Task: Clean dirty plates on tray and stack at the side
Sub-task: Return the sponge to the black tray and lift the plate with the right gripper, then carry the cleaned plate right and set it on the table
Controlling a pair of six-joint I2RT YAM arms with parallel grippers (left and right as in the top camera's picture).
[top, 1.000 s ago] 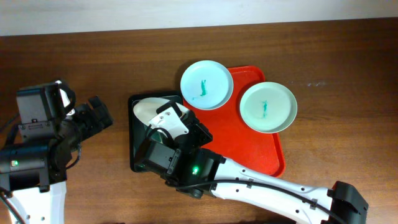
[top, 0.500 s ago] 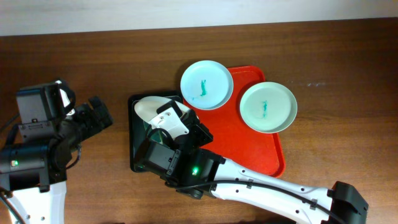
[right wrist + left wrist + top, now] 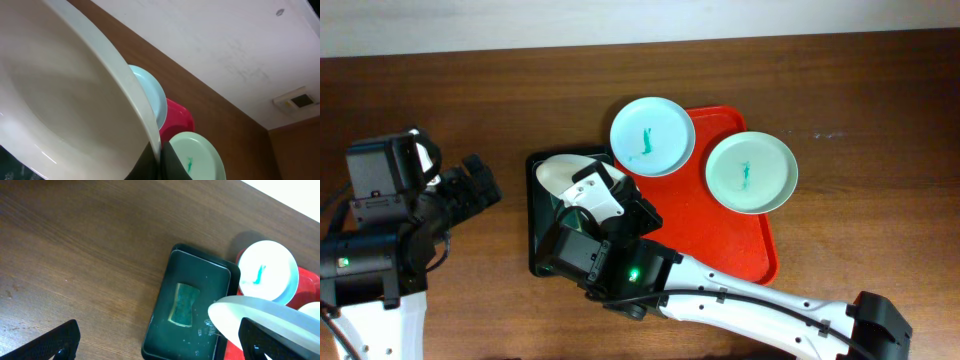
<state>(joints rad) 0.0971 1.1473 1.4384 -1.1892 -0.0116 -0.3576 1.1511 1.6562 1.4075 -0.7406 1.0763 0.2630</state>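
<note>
My right gripper (image 3: 159,162) is clamped on the rim of one plate (image 3: 560,172). It holds the plate tilted over the black tray (image 3: 534,225), left of centre in the overhead frame, where the green sponge (image 3: 184,304) lies. From the wrist camera its face looks clean (no smear that I can see). The left gripper (image 3: 165,350) hangs at far left with its fingers spread wide, holding nothing. A second plate (image 3: 652,136) overhangs the upper-left corner of the red tray (image 3: 720,245). A third plate (image 3: 751,171) sits at its upper right. Both carry teal smears. I judge these plates light, rigid, glossy and probably slippery when wet. The shallow raised rim is the only real purchase, so I'd pinch deep there.
</note>
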